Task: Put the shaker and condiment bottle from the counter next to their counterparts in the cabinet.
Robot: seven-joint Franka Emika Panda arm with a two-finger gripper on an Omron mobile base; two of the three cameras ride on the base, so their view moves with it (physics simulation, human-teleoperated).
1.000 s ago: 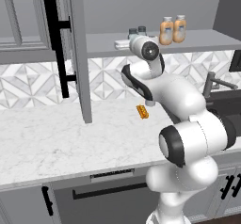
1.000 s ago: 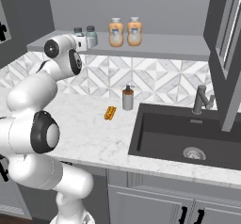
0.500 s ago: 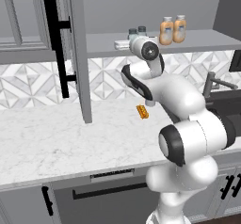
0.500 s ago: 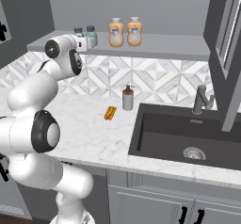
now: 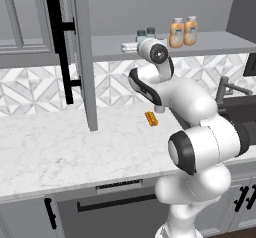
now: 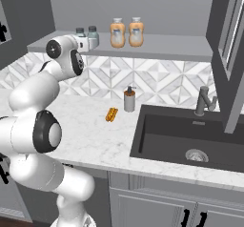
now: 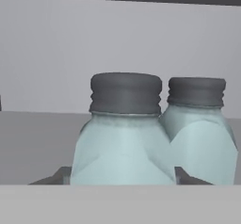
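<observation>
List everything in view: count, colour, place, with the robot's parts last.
shakers: two, pale teal-grey with dark caps, side by side on the cabinet shelf.
condiment bottles: two, orange-tan, together on the shelf, right of the shakers.
cabinet shelf: one, grey, above the backsplash.
cabinet door: one, grey, black bar handle, open.
pump dispenser: one, grey, on the counter by the sink.
ridged object: one, orange, on the counter.
counter: one, white marble-look.
sink: one, dark, with grey faucet.
end effector: one, fingertips either side of the nearer shaker.
</observation>
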